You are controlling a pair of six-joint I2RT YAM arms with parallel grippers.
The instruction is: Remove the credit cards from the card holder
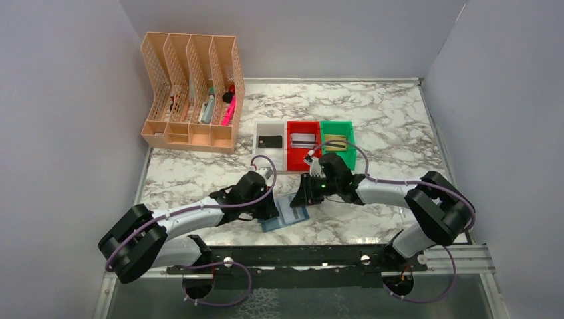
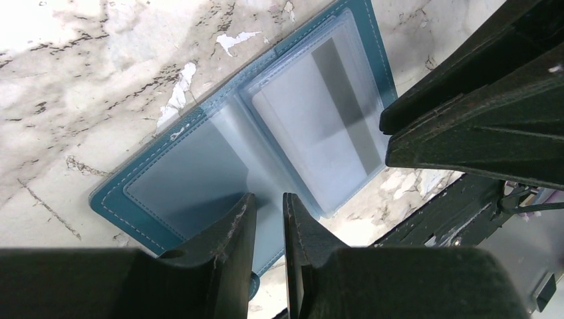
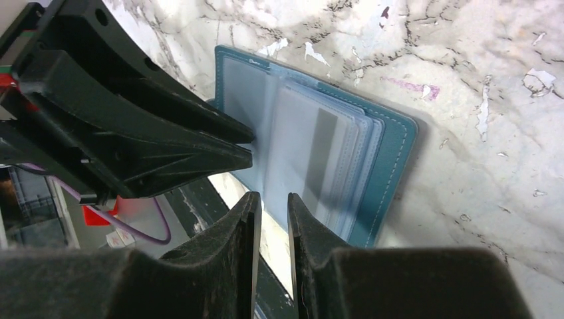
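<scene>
Pinning one half of the card holder with one gripper while the other draws the card out along the pocket's open edge looks the sound way to do this step. Pull flat and slow, or the wallet may lift or slide. Top view: both arms reach inward and low, wrists bent down. The left gripper is at the holder's left edge and the right gripper at its far right corner. The holder lies open on the marble table between the two sets of tips. Left wrist view: own fingers are nearly together, a thin slit apart, with the holder's near edge just under the tips. Pale plastic shows in the slit, but I cannot tell whether a leaf is caught. A silver-grey credit card with a dark stripe sits in the clear pockets, ahead and right of the tips. Right wrist view: own fingers are likewise a thin slit apart at the pockets' near edge; the grip cannot be made out. The left gripper's tips meet the pocket stack's edge, ahead and to the left.
</scene>
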